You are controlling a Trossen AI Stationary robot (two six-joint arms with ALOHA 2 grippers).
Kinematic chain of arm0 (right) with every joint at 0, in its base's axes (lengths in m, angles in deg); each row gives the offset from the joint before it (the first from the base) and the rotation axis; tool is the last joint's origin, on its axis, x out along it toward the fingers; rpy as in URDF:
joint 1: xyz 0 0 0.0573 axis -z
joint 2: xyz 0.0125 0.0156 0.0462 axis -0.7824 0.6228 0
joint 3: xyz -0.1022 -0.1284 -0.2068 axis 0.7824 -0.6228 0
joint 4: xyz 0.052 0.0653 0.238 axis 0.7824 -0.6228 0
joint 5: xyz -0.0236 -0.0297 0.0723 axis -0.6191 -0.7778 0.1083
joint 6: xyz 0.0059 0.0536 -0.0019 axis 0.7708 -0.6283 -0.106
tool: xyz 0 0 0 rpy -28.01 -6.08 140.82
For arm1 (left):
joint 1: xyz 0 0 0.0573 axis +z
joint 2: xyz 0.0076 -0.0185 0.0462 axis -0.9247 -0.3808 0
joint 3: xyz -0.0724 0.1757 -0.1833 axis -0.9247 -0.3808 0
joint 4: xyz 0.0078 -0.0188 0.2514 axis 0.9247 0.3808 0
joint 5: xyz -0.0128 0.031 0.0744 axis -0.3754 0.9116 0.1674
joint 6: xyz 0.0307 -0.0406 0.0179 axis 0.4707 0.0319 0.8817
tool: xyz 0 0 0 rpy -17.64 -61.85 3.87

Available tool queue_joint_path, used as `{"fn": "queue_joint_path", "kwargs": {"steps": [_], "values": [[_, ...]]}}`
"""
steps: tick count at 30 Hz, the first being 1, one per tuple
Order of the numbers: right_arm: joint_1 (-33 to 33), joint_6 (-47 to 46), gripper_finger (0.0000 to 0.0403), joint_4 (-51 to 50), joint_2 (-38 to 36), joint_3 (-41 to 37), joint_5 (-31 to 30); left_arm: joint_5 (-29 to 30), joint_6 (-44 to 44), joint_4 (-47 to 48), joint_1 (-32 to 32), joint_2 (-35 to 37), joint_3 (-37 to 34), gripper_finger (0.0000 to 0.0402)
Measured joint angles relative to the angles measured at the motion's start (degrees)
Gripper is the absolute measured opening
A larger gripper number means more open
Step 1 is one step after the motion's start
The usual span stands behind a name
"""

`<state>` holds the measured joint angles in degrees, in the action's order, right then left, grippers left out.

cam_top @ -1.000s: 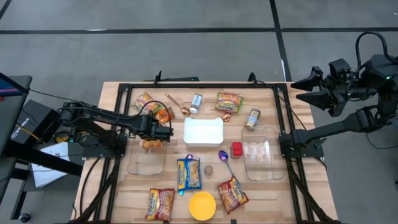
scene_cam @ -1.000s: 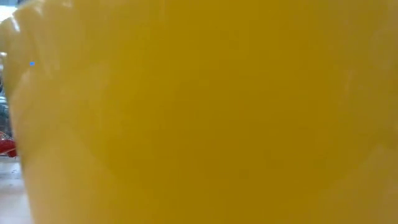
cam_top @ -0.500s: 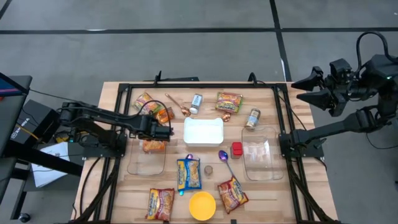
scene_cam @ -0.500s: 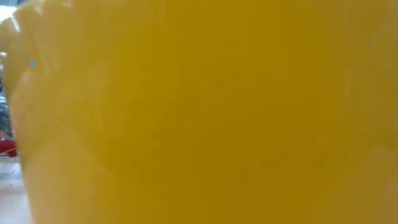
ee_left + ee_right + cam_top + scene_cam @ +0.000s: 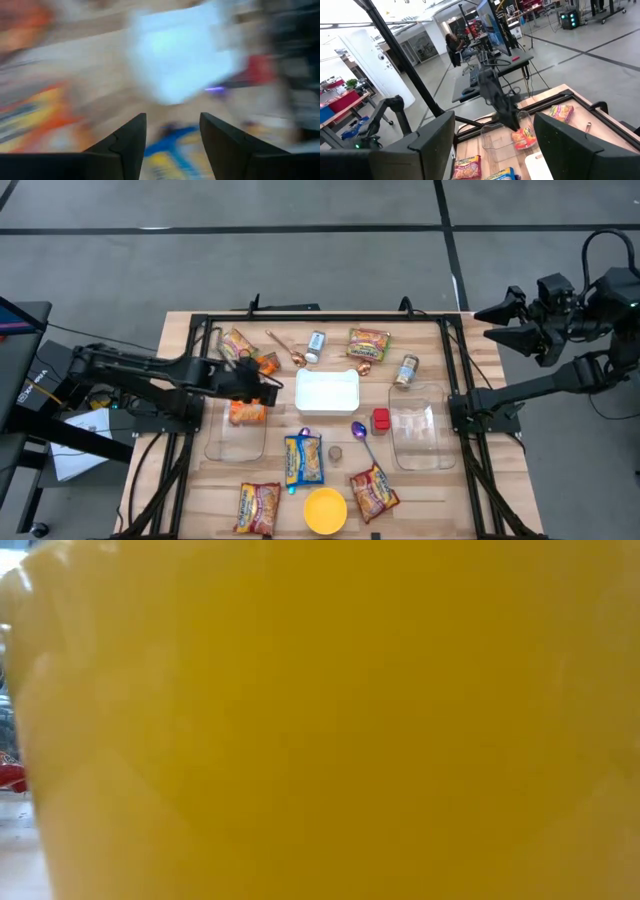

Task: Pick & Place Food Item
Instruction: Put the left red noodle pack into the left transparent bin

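The left gripper [image 5: 268, 389] reaches in from the left side of the table with its fingers spread apart and nothing between them. It hovers by the upper rim of a clear container [image 5: 236, 438]. An orange snack packet [image 5: 247, 412], the food item, lies in the upper end of that container, just below the gripper.

A white tray [image 5: 327, 390] sits just beside the gripper at the table's centre. Near the arm, toward the table's far edge, are another snack packet [image 5: 237, 342] and a copper spoon [image 5: 285, 347]. Nearer the front edge lie a blue and yellow noodle packet [image 5: 303, 460], two more packets [image 5: 258, 508] and a yellow bowl [image 5: 325, 510]. That bowl fills almost the whole low view, blocking it.

To the right are a purple spoon [image 5: 360, 436], a red block [image 5: 380, 420], a second clear container [image 5: 418, 438], a spice jar [image 5: 406, 369], a noodle packet [image 5: 368, 343] and a small can [image 5: 316, 342].

The right gripper [image 5: 487, 326] waits raised, off the table's right edge, fingers apart and empty.

The wooden table [image 5: 180, 330] carries a black frame and stands on grey floor. The right wrist view shows a large workshop with desks.
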<state>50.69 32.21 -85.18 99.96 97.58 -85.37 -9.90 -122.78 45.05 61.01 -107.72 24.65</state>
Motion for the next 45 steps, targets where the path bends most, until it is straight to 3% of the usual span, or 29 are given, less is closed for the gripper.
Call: {"fn": "queue_joint_path", "kwargs": {"steps": [3, 8, 17, 23, 28, 31, 39, 45], "values": [[0.02, 0.02, 0.0265, 0.00, -0.33, 0.02, 0.00, -0.67, 6.64, -13.81, -2.25, 1.81, 0.00, 0.0172], [0.03, 0.00, 0.0265, 0.00, -1.24, 0.00, -0.01, -7.08, 14.45, -38.22, -9.44, 0.58, 0.11, 0.0171], [0.04, -0.42, 0.0265, 0.04, -2.51, 0.00, -0.01, -9.88, -8.89, -51.24, -29.58, -10.57, 0.47, 0.0172], [0.04, -0.48, 0.0265, 0.07, -2.96, 0.00, -0.01, -13.77, -14.85, -51.80, -40.46, -21.36, 7.37, 0.0172], [0.04, -1.13, 0.0265, 0.05, -3.09, 0.00, -0.01, -21.98, -16.25, -51.88, -43.09, -29.13, 12.98, 0.0172], [0.04, -1.42, 0.0265, 0.04, -3.07, 0.00, -0.01, -23.18, -15.69, -51.40, -43.37, -31.76, 13.95, 0.0171], [0.04, -2.47, 0.0265, 0.04, -3.09, 0.00, -0.03, -22.61, -2.50, -38.45, -41.82, -31.98, 14.01, 0.0136], [0.04, -3.11, 0.0265, 0.04, -3.09, 0.00, -0.01, -16.79, 12.11, -23.41, -37.02, -28.77, 17.53, 0.0114]]}}
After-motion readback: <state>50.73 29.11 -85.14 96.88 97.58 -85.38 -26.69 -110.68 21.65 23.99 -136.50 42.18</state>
